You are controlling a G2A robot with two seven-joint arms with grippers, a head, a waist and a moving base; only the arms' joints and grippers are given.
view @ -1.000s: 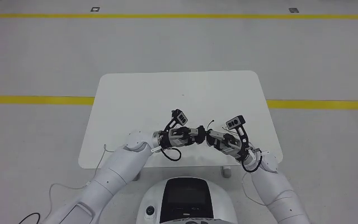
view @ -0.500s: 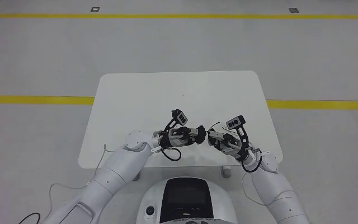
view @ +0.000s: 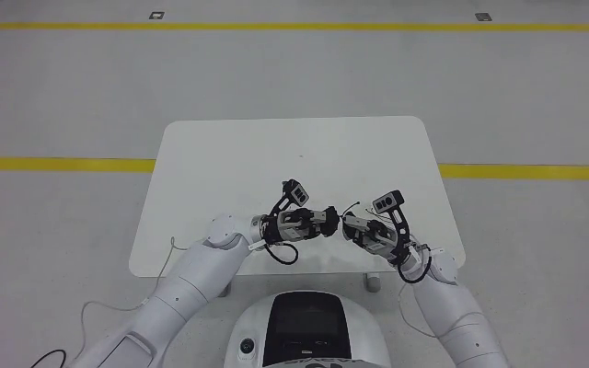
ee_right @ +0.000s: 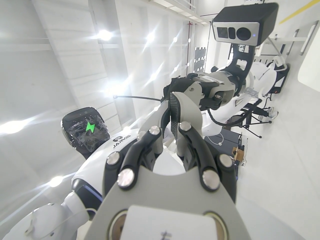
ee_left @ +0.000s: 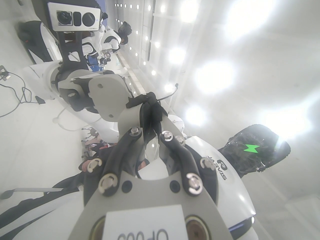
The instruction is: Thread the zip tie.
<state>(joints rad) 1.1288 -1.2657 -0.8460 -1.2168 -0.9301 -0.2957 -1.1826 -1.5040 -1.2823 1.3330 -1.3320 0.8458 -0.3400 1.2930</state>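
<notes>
Since threading a thin tail through a small head calls for both ends to be steadied in the air, the two arms meet nose to nose just below the centre of the top view. They are over the near edge of the rounded white table [view: 230,156], not resting on it. The left gripper [ee_left: 150,116] has its black-padded fingers pressed together on the thin black plastic zip tie [ee_right: 137,98]. The right gripper [ee_right: 170,108] has its fingers closed to a narrow slit, pinching the zip tie right against the left one's tips. From that shared pinch a free length of strap curves out and ends in a small knob. In the top view it shows as a fine line rising just above the meeting point. Gripping so close together probably keeps the limp strap from bending away while one end is fed. Whether the tail sits inside the head cannot be told, because the fingers hide the junction.
</notes>
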